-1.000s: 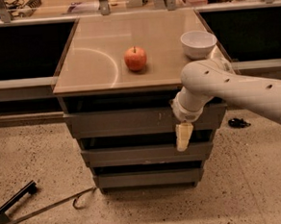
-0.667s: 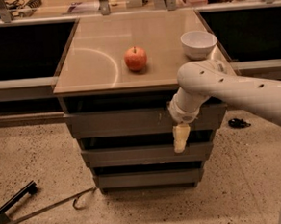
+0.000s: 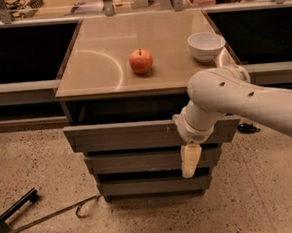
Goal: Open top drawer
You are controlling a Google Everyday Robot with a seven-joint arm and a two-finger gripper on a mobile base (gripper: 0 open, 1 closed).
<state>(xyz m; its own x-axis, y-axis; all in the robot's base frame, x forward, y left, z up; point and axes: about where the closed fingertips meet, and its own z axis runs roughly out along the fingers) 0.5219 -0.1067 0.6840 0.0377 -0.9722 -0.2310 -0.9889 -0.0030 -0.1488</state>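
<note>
So, biggest thing first: the tan worktop (image 3: 97,67) sits on a grey drawer stack, and the white robot arm (image 3: 245,99) reaches in from the right across the front of it. The top drawer (image 3: 122,136) is right under the worktop with a dark gap above it. It's the widest panel of the three, and the arm's wrist covers its right part. Below it are the middle drawer (image 3: 134,162) and the bottom drawer (image 3: 146,187), both narrower.

On top there's a white bowl (image 3: 206,45) near the right edge and a red apple (image 3: 140,61) around the middle, well apart.

The gripper (image 3: 188,171) hangs pointing down in front of the middle drawer, right of centre and below the top drawer's lower edge. Whether it's spread or pinched together, I can't tell from this angle.

Handling-wise, I'd guess the panel is rigid, flat and a bit slick, with no handle to pinch. Hooking the top lip in that gap, or the underside edge, looks best. Pull near the middle so it doesn't rack sideways.
</note>
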